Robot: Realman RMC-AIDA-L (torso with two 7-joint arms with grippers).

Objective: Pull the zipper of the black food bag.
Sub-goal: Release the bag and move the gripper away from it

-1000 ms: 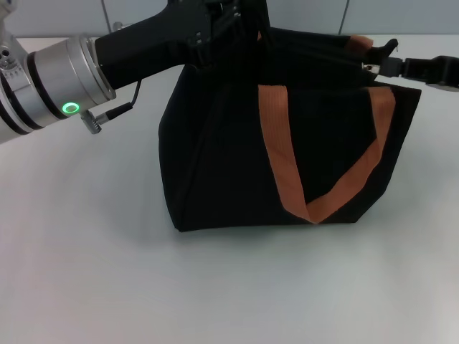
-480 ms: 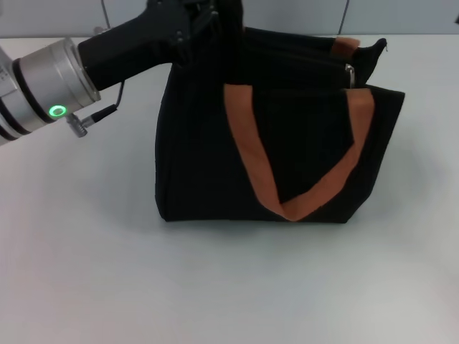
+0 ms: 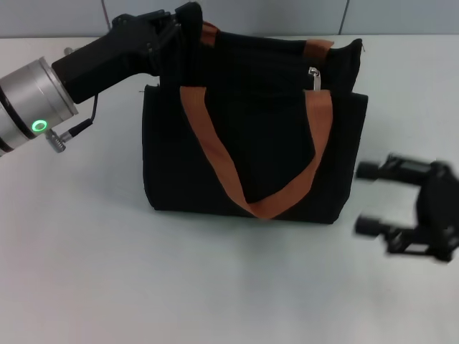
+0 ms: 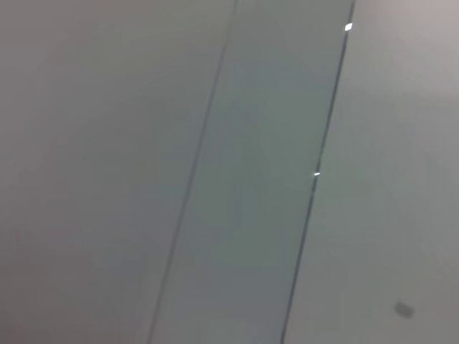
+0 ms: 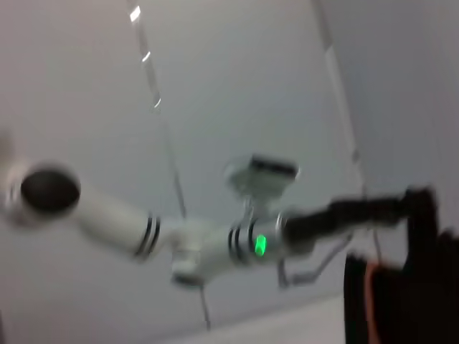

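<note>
The black food bag (image 3: 251, 150) stands upright on the white table (image 3: 107, 279), with an orange-brown strap (image 3: 215, 161) across its front. The silver zipper pull (image 3: 314, 76) hangs at the bag's top edge near its right end. My left gripper (image 3: 186, 20) is shut on the bag's top left corner. My right gripper (image 3: 364, 199) is open and empty. It hovers low, to the right of the bag's lower right corner and apart from it. A corner of the bag (image 5: 401, 287) shows in the right wrist view.
The left arm (image 3: 43, 107), with a green light, reaches in from the left and also shows in the right wrist view (image 5: 237, 240). A grey panelled wall (image 3: 287, 14) runs behind the table. The left wrist view shows only grey wall panels (image 4: 251, 179).
My left gripper has moved left and down, and the bag has shifted left with it. My right gripper has left the bag's top right end and moved clear of the bag, open.
</note>
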